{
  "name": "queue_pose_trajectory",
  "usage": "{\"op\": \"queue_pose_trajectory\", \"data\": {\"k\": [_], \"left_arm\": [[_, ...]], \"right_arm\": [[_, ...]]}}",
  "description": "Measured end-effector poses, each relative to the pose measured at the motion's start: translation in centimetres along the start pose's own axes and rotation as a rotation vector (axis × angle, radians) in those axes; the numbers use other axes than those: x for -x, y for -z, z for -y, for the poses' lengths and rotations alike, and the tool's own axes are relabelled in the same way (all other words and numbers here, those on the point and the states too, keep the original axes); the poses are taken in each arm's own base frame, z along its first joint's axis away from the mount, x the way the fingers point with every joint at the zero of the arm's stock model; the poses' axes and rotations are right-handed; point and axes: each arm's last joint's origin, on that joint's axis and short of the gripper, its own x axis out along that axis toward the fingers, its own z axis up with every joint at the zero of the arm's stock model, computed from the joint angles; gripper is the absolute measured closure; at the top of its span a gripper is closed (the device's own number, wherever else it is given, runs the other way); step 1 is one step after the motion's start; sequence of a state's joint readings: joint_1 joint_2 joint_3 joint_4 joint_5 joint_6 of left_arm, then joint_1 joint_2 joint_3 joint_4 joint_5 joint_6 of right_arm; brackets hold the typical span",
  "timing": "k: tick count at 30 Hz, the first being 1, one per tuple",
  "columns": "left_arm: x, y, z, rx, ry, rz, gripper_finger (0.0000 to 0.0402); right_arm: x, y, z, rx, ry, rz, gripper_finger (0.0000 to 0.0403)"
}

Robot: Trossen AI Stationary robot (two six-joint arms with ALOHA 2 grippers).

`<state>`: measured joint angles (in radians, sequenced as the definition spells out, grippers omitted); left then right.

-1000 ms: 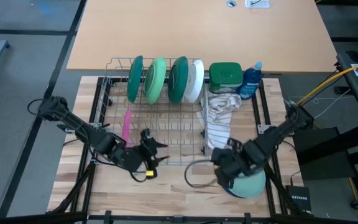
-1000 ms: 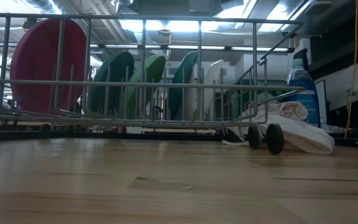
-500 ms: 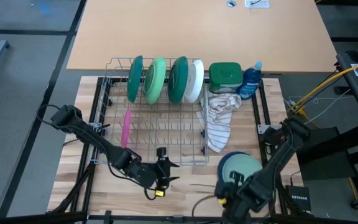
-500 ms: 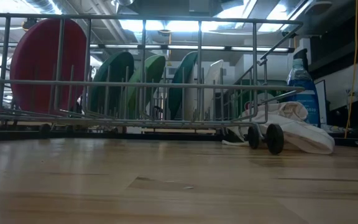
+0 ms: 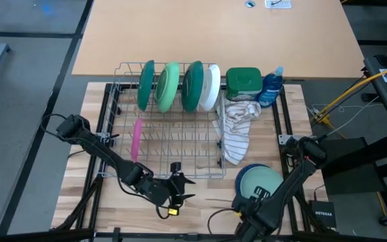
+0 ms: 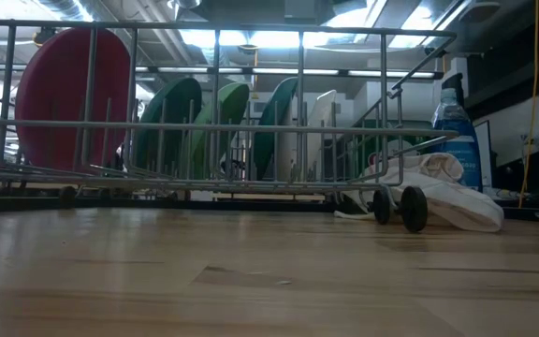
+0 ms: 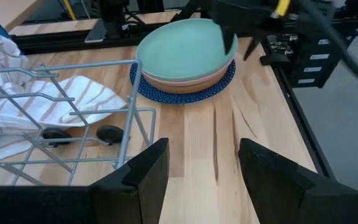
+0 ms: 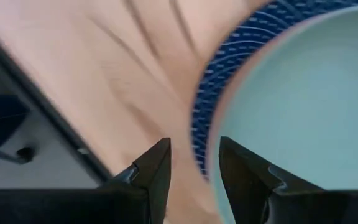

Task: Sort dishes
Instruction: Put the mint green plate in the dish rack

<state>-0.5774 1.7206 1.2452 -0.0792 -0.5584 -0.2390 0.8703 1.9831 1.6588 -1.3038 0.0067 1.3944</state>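
Note:
Two dark green plates (image 5: 146, 85) (image 5: 192, 85), a light green plate (image 5: 168, 86) and a white plate (image 5: 211, 87) stand on edge in the wire rack's (image 5: 116, 114) far row. A pink plate (image 5: 137, 138) stands on edge at the rack's left. At the near right a pale teal plate (image 7: 185, 46) tops a brown one (image 7: 185, 81) and a navy woven mat (image 7: 178, 92). My right gripper (image 8: 194, 177) hangs open, pointing down over the stack's near-left rim (image 8: 211, 93). My left gripper (image 5: 187, 189) is open over bare wood before the rack, facing the stack.
A beige-and-white striped cloth (image 5: 237, 128) lies on the table at the rack's right end. A green lidded tub (image 5: 243, 81) and a blue spray bottle (image 5: 271, 86) stand at the far right. Bare wood (image 6: 251, 271) lies between the rack and the near edge.
My right gripper has gone down and toward the table's near edge, from over the far-left rim of the plate stack to its near-left rim, rolling as it went. My left gripper has sunk and moved toward the near edge and a little right, then kept still. The plate stack has shifted a little toward the far side; the racked plates have not moved.

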Motion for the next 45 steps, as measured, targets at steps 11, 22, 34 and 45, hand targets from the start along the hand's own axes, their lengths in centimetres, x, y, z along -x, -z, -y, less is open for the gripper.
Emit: {"op": "queue_pose_trajectory", "data": {"k": [11,22,34,45], "left_arm": [[0.2,0.0,0.4,-0.004,0.011,0.008,0.0218],[0.2,0.0,0.3,-0.004,0.011,0.007,0.0218],[0.2,0.0,0.4,-0.004,0.01,0.007,0.0218],[0.2,0.0,0.4,-0.005,0.01,0.007,0.0218]], "right_arm": [[0.0,-0.2,0.3,0.016,0.037,0.066,0.0265],[0.0,-0.1,0.2,0.015,0.033,0.055,0.0265],[-2.1,0.1,0.8,0.015,0.07,0.014,0.0265],[-3.7,0.4,1.3,0.011,0.093,-0.053,0.0265]]}}
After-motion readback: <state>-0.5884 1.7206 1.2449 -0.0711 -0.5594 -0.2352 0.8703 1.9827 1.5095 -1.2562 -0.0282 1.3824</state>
